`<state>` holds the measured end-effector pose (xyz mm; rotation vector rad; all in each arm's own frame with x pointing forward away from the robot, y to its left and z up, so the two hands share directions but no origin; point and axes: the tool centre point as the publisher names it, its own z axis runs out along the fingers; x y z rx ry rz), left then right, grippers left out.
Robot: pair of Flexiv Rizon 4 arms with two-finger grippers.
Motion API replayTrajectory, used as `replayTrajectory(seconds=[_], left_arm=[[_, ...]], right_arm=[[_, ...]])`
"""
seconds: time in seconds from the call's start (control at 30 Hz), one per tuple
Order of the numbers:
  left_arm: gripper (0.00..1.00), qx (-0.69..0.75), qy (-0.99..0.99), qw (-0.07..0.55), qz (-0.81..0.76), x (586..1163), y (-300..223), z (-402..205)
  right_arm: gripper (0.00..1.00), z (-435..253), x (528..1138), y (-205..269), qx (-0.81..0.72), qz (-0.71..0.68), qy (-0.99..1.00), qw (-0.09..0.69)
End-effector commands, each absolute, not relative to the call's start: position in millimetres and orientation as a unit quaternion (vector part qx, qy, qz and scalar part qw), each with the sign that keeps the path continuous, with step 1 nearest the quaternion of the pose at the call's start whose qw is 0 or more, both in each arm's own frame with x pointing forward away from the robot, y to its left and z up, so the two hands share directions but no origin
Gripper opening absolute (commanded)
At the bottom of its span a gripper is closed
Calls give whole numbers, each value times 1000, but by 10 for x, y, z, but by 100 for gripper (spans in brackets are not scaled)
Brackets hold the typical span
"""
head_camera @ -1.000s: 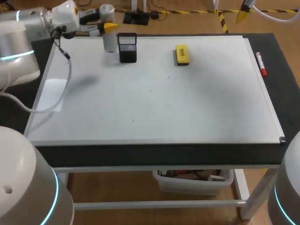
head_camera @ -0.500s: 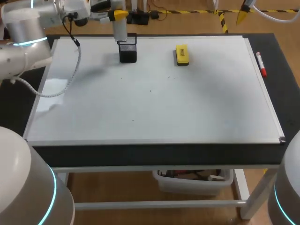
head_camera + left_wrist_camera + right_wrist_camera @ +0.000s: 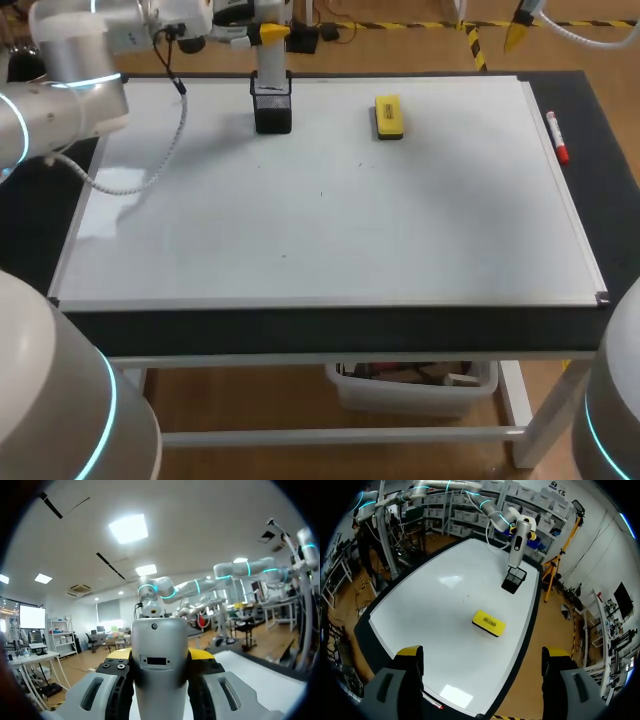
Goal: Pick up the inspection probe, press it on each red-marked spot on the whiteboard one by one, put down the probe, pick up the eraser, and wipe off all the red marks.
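Note:
My left gripper [image 3: 258, 32] is shut on the grey inspection probe [image 3: 270, 66], which it holds upright at the board's far edge. The probe's lower end is right at the top of the black mesh holder [image 3: 272, 108]; I cannot tell whether it dips inside. In the left wrist view the probe [image 3: 160, 670] fills the gap between the yellow-tipped fingers [image 3: 117, 656]. The yellow eraser [image 3: 388, 116] lies flat to the right of the holder. My right gripper [image 3: 482, 657] hangs open high above the board's right side, to the right of the eraser [image 3: 489, 622]. The whiteboard [image 3: 330, 230] shows only tiny dark specks.
A red marker [image 3: 557, 137] lies along the whiteboard's right frame. The left arm's cable [image 3: 150, 165] droops over the board's far left part. The black table border [image 3: 330, 330] surrounds the board.
My left arm has swung to the right with the probe, from left of the mesh holder to directly above it. The right arm, eraser and marker have not moved.

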<state>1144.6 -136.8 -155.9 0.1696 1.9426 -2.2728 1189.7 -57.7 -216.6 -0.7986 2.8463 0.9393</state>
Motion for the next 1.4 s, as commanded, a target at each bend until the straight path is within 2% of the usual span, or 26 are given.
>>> replayTrajectory(seconds=[0.03, 1.4], left_arm=[[0, 104, 644, 35, -757, 11566, -1396, -1647], [0, 70, 645, 35, -760, 11833, -1395, -2193]], right_arm=[[100, -2151, 11965, -594, -269, 296, 917, -14], [100, -2151, 11965, -594, -269, 296, 917, -14]])
